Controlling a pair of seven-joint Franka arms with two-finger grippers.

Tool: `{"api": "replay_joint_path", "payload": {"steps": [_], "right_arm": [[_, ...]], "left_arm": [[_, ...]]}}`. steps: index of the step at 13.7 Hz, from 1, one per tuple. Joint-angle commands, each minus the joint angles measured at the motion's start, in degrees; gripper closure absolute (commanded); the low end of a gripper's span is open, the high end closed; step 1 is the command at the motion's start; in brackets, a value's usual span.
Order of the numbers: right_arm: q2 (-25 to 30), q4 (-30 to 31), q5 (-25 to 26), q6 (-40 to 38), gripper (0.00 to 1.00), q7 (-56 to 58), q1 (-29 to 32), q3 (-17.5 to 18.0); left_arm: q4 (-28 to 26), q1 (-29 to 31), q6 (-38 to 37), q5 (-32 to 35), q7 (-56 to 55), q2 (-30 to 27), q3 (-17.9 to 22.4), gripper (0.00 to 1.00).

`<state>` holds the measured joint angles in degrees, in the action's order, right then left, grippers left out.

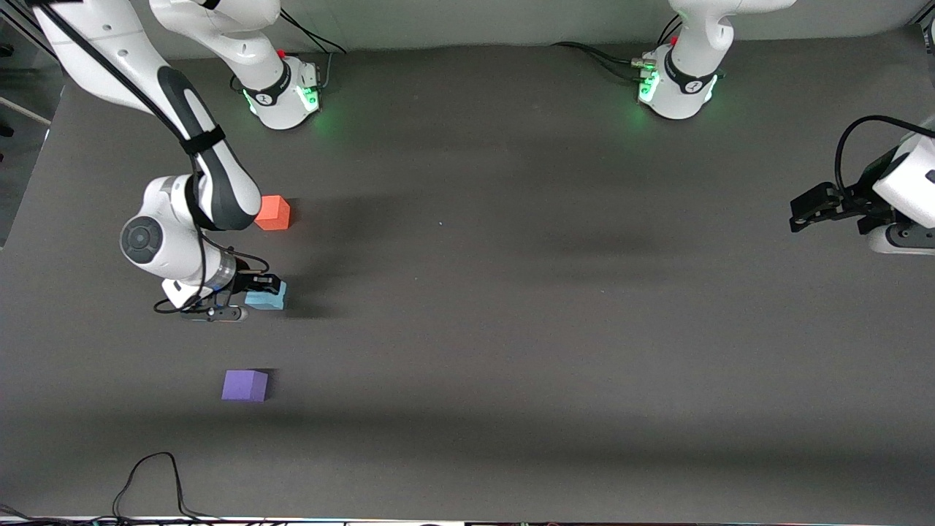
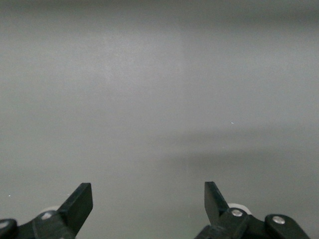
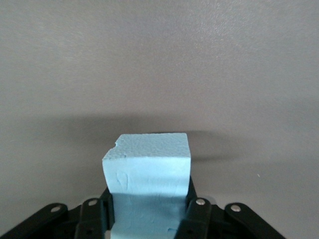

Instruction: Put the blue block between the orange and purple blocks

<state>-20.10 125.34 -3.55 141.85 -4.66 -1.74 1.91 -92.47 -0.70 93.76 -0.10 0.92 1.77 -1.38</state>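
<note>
The right claw (image 1: 252, 294) is clenched on the blue block (image 1: 267, 296), low over the counter (image 1: 511, 329) between the orange block (image 1: 274, 212) and the purple block (image 1: 245, 385), the purple one nearest the front camera. The left claw (image 1: 803, 212) waits released at its own end, fingers (image 2: 79, 204) spread apart

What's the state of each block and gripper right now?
blue block: clamped in the right gripper, between the orange and purple blocks.
orange block: resting on the table, free.
purple block: resting on the table, free.
right gripper: shut on the blue block.
left gripper: open, empty, waiting.
</note>
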Motion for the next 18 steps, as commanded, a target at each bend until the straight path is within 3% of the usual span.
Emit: {"api": "replay_joint_path", "payload": {"steps": [1, 3, 5, 6, 7, 9, 11, 14, 18], "right_arm": [[-0.73, 0.26, -1.90, 1.85, 0.59, 3.25, -0.63, -1.56], [-0.73, 0.34, -1.81, 1.85, 0.55, 4.38, -0.63, -1.65], [-1.69, 0.60, -1.81, 3.51, 0.45, 5.45, -0.72, -2.87], [-1.87, 0.69, -1.81, 3.87, 0.14, 5.36, -0.72, -2.88], [-1.78, 0.61, -1.81, 3.53, 0.00, 5.36, -0.72, -2.97], [1.36, 0.17, -1.81, 1.43, 0.00, 5.19, -0.72, -3.14], [7.94, -2.36, -1.81, -9.33, 0.00, 4.57, -0.72, -3.14], [19.62, -10.88, -1.90, -29.20, 0.00, 4.39, -0.80, -3.23], [31.42, -14.94, -1.90, -42.41, 0.00, 4.31, -0.89, -3.49]], "left_arm": [[0.27, -0.88, -0.34, 0.01, 0.66, -0.19, 0.76, 0.00], [0.27, -0.88, -0.42, 0.01, 0.75, -0.10, 0.76, 0.00], [0.18, -0.88, -0.51, 0.01, 0.75, -0.10, 0.76, 0.00], [0.18, -0.88, -0.51, 0.01, 0.83, -0.10, 0.76, 0.00], [0.18, -0.88, -0.43, 0.01, 0.75, -0.10, 0.76, 0.00], [0.18, -0.79, -0.34, 0.01, 0.83, -0.10, 0.76, 0.00], [0.18, -0.79, -0.25, 0.01, 0.83, -0.10, 0.76, 0.00], [0.18, -0.79, -0.16, 0.01, 0.83, -0.10, 0.76, 0.00], [0.18, -0.79, -0.07, 0.01, 0.83, -0.10, 0.76, 0.00]]}}
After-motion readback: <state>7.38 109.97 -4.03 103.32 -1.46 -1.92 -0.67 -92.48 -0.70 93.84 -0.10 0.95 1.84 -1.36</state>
